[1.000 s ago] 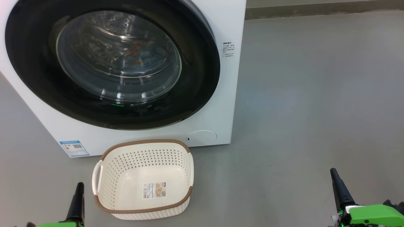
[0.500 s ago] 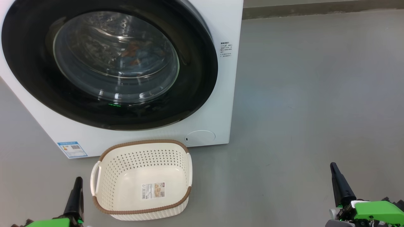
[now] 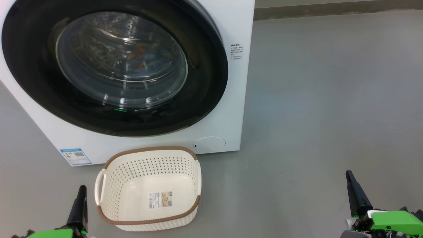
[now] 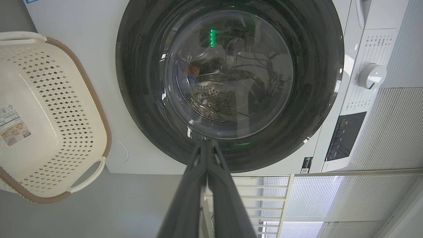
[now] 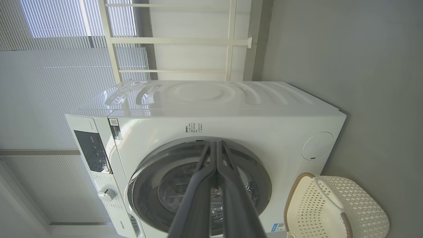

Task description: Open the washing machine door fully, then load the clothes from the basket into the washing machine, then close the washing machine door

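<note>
**Door Shut, Clothes Behind the Glass, Both Jaws Closed**

In your head view the big white front-loading washing machine (image 3: pixel 236 19) took up the 11 o'clock part of the scene, standing on the grey floor (image 3: pixel 330 99). Its large round glossy black door (image 3: pixel 29 82) lay shut against the front. Through the bulging clear glass window you could see a patch of the light blue clothes with orange-brown print (image 3: pixel 138 56) inside the drum. A small blue label (image 3: pixel 75 156) sat on the machine's front at 7 o'clock from the door, and a round white cover (image 3: pixel 209 144) sat at 5 o'clock from it.

The small cream perforated plastic basket with brown rim trim (image 3: pixel 150 148) stood on the floor at 6 o'clock of the door, close to the machine's front. A sticker (image 3: pixel 161 199) showed on its bare bottom.

Your left jaws were closed, their two long dark fingers (image 3: pixel 78 205) pressed together with nothing between them. They pointed up at 9 o'clock of the basket, near its white side handle (image 3: pixel 96 190) but apart from it. Your right jaws were closed too and held nothing; their fingers (image 3: pixel 355 193) rose at 3 o'clock of the basket, well apart from it.

In your left wrist view the closed fingertips lined up with the door's black rim, and the machine's white control knob (image 4: pixel 371 76) showed at 3 o'clock of the door. In your right wrist view the fingertips lay across the door's top edge.
</note>
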Robot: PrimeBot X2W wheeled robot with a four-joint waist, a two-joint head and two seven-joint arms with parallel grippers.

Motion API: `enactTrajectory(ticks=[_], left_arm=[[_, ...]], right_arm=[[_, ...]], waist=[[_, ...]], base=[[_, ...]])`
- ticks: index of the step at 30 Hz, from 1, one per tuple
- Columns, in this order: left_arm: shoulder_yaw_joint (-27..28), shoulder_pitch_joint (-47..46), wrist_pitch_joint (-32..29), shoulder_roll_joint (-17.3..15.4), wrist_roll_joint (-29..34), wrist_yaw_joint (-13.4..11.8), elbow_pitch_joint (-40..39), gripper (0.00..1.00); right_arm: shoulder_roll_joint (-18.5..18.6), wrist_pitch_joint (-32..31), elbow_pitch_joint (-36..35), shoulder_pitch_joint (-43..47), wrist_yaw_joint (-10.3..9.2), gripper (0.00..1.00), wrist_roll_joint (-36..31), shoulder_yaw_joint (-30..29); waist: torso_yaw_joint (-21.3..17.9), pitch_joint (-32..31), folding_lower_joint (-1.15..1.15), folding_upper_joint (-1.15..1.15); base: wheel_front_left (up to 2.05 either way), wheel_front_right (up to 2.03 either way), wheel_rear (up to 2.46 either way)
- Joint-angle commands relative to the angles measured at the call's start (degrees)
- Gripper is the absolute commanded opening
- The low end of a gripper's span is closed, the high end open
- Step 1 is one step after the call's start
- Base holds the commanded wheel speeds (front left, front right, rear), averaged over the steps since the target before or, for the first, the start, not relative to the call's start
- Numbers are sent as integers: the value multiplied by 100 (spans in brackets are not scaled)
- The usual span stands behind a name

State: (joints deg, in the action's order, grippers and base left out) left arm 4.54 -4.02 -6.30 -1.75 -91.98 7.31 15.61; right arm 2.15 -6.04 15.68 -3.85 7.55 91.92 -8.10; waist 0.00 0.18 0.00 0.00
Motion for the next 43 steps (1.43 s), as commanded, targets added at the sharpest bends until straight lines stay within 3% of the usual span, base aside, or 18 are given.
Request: enactTrajectory(ticks=[1, 43], left_arm=[[196, -216, -17, -118, -20, 18, -156, 0], [200, -217, -21, -115, -16, 18, -156, 0]], right_arm=[[73, -46, -166, -233, -6, 0, 24, 157], [73, -45, -166, -233, -6, 0, 25, 158]], waist=[[0, 0, 0, 0], [0, 0, 0, 0]], base=[[0, 0, 0], [0, 0, 0]])
